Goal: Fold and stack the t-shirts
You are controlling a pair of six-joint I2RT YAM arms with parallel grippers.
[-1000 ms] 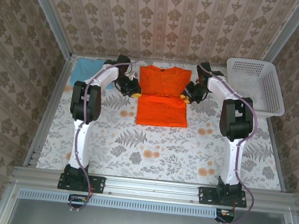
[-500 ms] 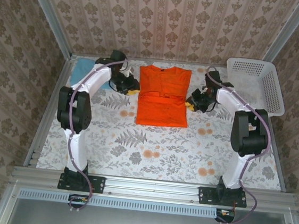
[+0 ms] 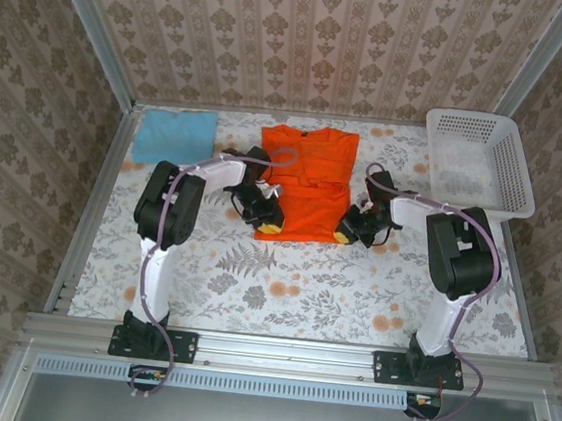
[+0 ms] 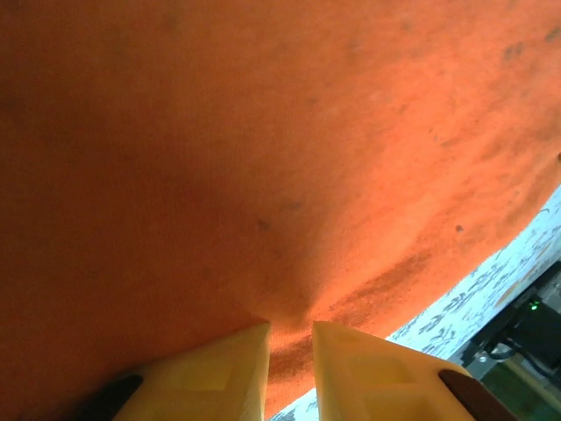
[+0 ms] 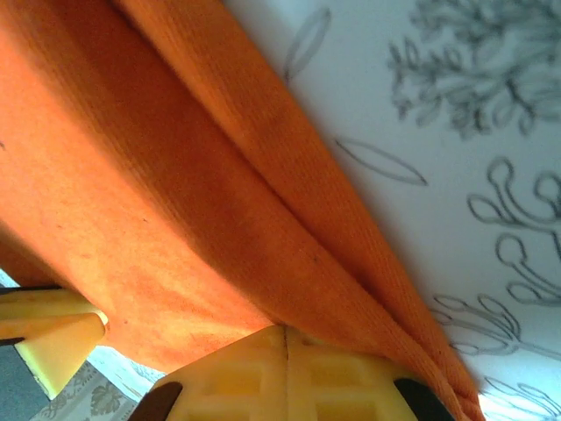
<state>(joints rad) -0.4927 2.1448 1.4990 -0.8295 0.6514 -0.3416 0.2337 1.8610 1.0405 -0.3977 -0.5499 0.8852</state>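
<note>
A robot test cell dressed up as a home: damask-patterned wall panels set in bare aluminium posts box in a worktop under floral cloth. The left arm and right arm are bolted to a metal rail along its near edge.

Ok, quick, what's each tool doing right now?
Left tool: slightly open, on the orange t-shirt near its hem.
Right tool: closed on the same orange t-shirt's edge.

Left arm (jaws slightly apart), right arm (jaws clamped)
</note>
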